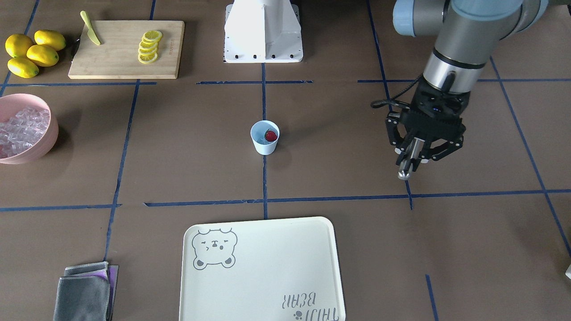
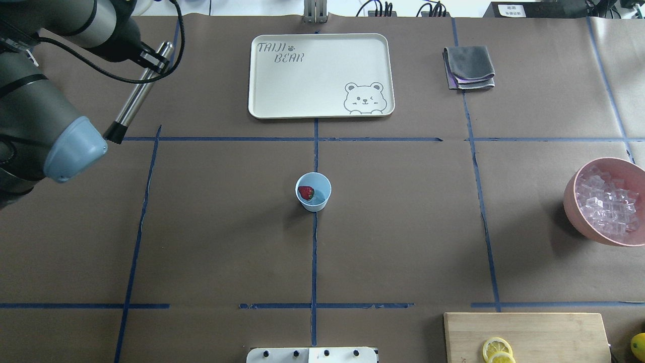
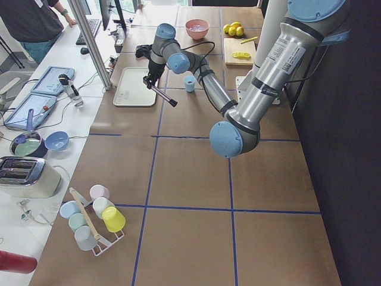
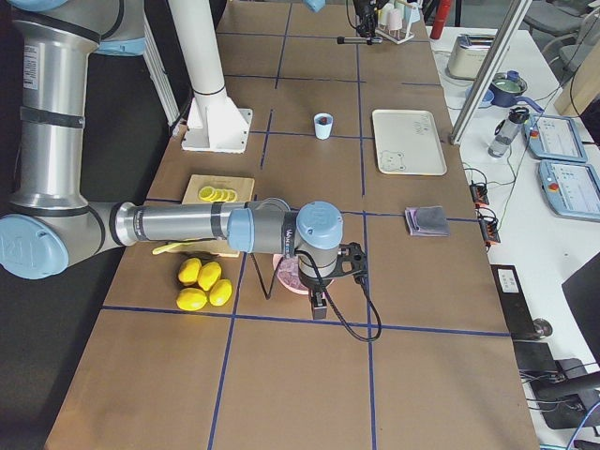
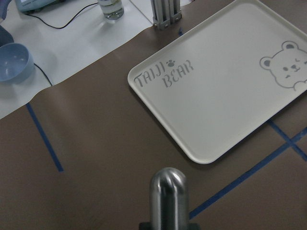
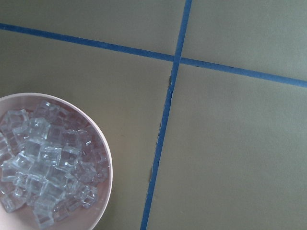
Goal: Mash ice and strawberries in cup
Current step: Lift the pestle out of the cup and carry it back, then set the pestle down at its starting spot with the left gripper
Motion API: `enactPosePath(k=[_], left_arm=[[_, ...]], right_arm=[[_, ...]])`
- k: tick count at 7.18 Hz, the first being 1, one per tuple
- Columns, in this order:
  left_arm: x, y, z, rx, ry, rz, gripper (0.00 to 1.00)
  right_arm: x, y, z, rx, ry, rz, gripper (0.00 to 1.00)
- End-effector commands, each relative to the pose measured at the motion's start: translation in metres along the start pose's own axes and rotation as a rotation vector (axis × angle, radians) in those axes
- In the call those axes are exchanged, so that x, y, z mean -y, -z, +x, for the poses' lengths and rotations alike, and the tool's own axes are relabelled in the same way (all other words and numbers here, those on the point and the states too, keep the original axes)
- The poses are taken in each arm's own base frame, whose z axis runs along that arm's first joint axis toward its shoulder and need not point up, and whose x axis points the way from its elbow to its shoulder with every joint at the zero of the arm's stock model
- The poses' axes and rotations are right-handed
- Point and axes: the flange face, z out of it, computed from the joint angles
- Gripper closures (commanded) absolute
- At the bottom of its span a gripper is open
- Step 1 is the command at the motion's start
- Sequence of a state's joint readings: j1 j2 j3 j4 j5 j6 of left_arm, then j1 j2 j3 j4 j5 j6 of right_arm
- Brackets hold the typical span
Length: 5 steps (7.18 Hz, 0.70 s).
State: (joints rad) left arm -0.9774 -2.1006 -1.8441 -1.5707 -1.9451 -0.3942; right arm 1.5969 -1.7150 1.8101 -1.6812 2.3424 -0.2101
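Note:
The light-blue cup [image 1: 264, 145] [image 2: 313, 196] stands at the table's middle on the blue centre line. Inside it lies a red strawberry [image 1: 271, 135] [image 2: 306, 192] beside some clear ice [image 1: 260, 140]. My left gripper [image 1: 412, 156] [image 2: 153, 58] hovers well off to the cup's side, shut on a metal rod [image 1: 407, 169] [image 2: 136, 98] that slants down; its rounded end [image 5: 168, 191] fills the left wrist view's bottom. My right gripper [image 4: 319, 295] shows only in the exterior right view, over the pink bowl [image 4: 291, 277]; it is open.
The pink bowl [image 1: 49, 133] [image 2: 572, 201] [image 6: 108, 163] holds several ice cubes at the table's end. A cream bear tray [image 1: 267, 267] [image 2: 322, 108] lies across from the robot. A cutting board [image 1: 116, 58] with lemon slices and a knife, lemons [image 1: 31, 53] and a grey cloth [image 1: 84, 290] sit nearby.

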Motion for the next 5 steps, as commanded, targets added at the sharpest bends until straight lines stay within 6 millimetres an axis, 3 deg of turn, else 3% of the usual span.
enactPosePath(k=[1, 3, 5], left_arm=[[-0.025, -0.009, -0.070, 0.108, 0.129, -0.134, 1.00], [-0.087, -0.034, -0.134, 0.177, 0.233, -0.262, 1.00], [-0.166, -0.065, -0.172, 0.171, 0.274, -0.378, 1.00]], right_arm=[[0.000, 0.001, 0.000, 0.000, 0.001, 0.001, 0.00], [-0.001, 0.000, 0.000, 0.000, -0.001, -0.001, 0.00], [0.000, 0.000, 0.000, 0.000, 0.000, 0.000, 0.00]])
